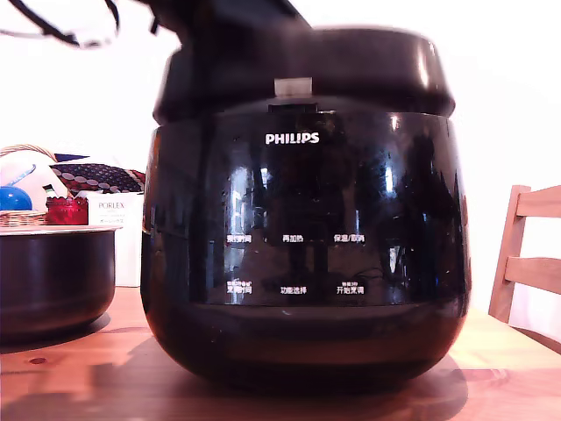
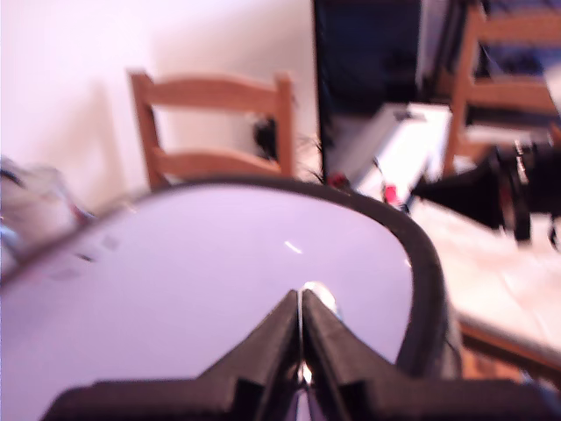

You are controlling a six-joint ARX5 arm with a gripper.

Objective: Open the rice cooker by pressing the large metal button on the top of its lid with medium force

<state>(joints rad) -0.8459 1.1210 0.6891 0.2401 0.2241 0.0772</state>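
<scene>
One appliance in hand: the rice cooker (image 1: 302,263), glossy black, PHILIPS logo and white label rows on its front, standing on the wooden table (image 1: 500,368) at the middle of the exterior view.

Lid (image 1: 307,74): popped up from the body, blurred by its motion in the exterior view; a gap shows at the front between its rim and the body. A pale latch tab (image 1: 293,86) shows at the front edge. In the wrist view the top of the lid is a broad pale reflective dome.

Pincer (image 2: 301,303): fingers drawn together, only a hairline between them, nothing gripped. Tips rest at, or just above, a small bright metal button (image 2: 317,294) on the lid; contact cannot be confirmed.

Status: approach complete, tips aligned with the button. The press has released the latch and the lid is rising. Outstanding: let the lid open fully.

Adjacent items: dark metal pot (image 1: 54,276) at the exterior view's left, wooden chair (image 1: 526,259) at its right, both apart from the cooker.
</scene>
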